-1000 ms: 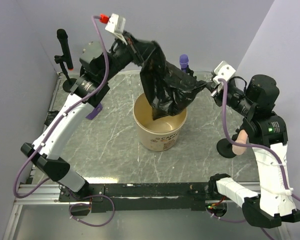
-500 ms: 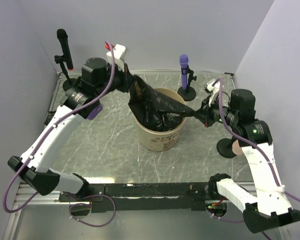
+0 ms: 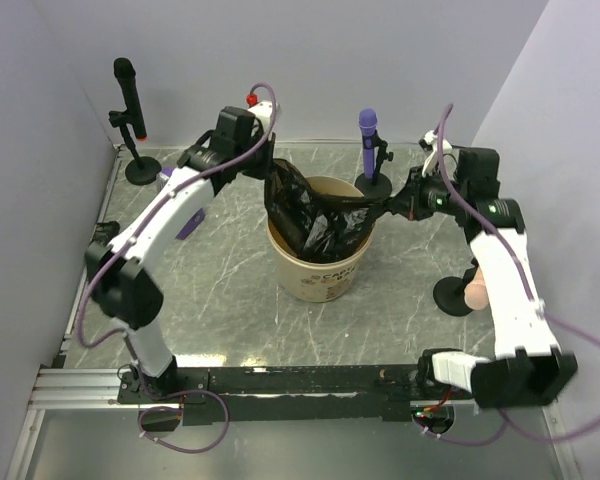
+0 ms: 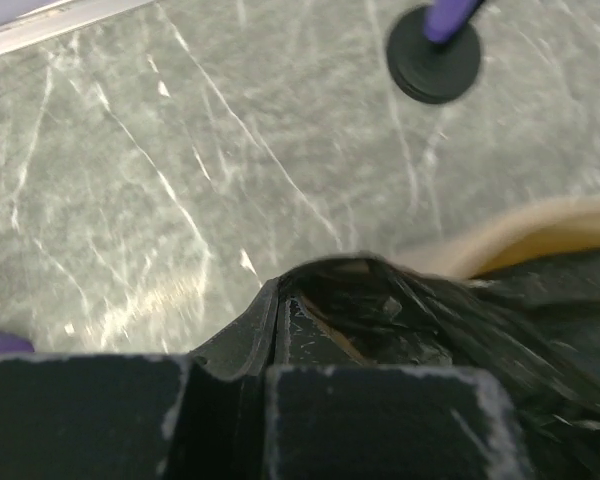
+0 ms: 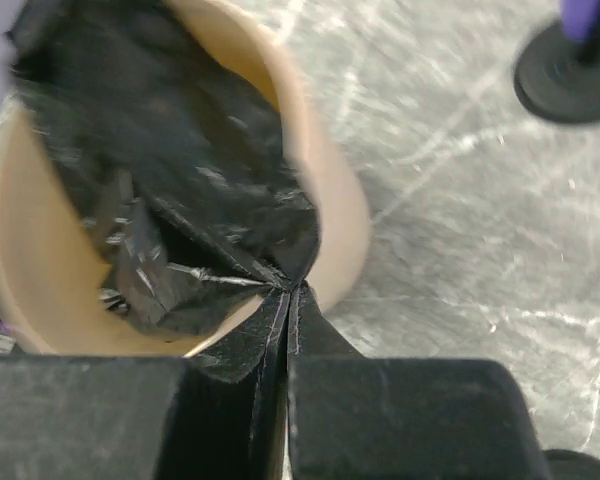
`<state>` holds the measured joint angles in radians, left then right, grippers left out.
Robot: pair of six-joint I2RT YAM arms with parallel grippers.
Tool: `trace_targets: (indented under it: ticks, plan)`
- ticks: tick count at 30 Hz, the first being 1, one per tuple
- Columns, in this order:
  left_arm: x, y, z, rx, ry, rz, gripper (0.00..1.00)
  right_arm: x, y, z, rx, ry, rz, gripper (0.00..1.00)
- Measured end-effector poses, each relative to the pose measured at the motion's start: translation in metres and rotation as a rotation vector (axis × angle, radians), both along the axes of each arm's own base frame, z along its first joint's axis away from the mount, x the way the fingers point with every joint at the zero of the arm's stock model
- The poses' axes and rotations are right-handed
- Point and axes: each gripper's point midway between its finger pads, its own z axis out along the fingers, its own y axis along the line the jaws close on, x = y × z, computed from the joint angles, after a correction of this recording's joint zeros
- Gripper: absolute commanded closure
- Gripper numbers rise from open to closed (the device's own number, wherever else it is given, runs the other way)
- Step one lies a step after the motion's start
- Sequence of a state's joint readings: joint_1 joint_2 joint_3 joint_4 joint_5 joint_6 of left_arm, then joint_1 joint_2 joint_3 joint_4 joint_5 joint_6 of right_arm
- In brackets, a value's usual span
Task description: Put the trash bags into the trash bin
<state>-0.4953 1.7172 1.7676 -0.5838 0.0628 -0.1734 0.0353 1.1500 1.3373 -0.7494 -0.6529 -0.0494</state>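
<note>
A glossy black trash bag (image 3: 315, 215) hangs into the tan trash bin (image 3: 318, 275) at the table's middle, stretched across its mouth. My left gripper (image 3: 268, 172) is shut on the bag's far-left edge, just outside the rim. On the right, my right gripper (image 3: 388, 208) is shut on the opposite edge at the rim. The right wrist view has the bag (image 5: 180, 180) bunched inside the bin (image 5: 330, 190), its corner pinched at the gripper (image 5: 292, 290). In the left wrist view the film (image 4: 450, 320) is drawn from the gripper (image 4: 280, 300) over the bin's rim (image 4: 510, 235).
A black microphone on a stand (image 3: 130, 105) is at the back left. A purple microphone (image 3: 368, 135) on a round base stands just behind the bin. Another round stand base (image 3: 455, 297) lies to the right of the bin. Walls close in the left, back and right sides.
Both grippers came down with the bag. It was held high above the bin a second ago; now most of it lies inside, spread across the mouth.
</note>
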Motion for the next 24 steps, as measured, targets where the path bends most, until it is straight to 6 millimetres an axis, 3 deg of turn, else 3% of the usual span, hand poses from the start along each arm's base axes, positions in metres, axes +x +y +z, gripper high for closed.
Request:
trace_targets:
  ticks: [5,8,16,18,21,24]
  plan:
    - [0.043,-0.001,-0.023,0.021,0.054,0.032,0.99,0.038,-0.019,-0.04,0.025,0.146,-0.079,1.0]
    - [0.053,0.004,-0.038,0.016,0.108,0.031,1.0,0.046,-0.021,-0.053,0.043,0.199,-0.104,1.0]
    - [0.016,0.03,-0.102,-0.037,0.376,-0.017,0.99,0.038,-0.018,-0.079,0.07,0.274,-0.096,0.99]
    - [-0.006,0.032,-0.114,-0.063,0.451,-0.053,0.99,0.032,-0.014,-0.087,0.083,0.301,-0.08,0.89]
    - [-0.031,0.031,-0.109,-0.114,0.505,-0.117,0.99,0.024,-0.011,-0.093,0.088,0.332,-0.067,0.69]
    - [-0.041,0.042,-0.093,-0.148,0.5,-0.152,0.88,0.015,-0.015,-0.088,0.063,0.331,-0.065,0.61]
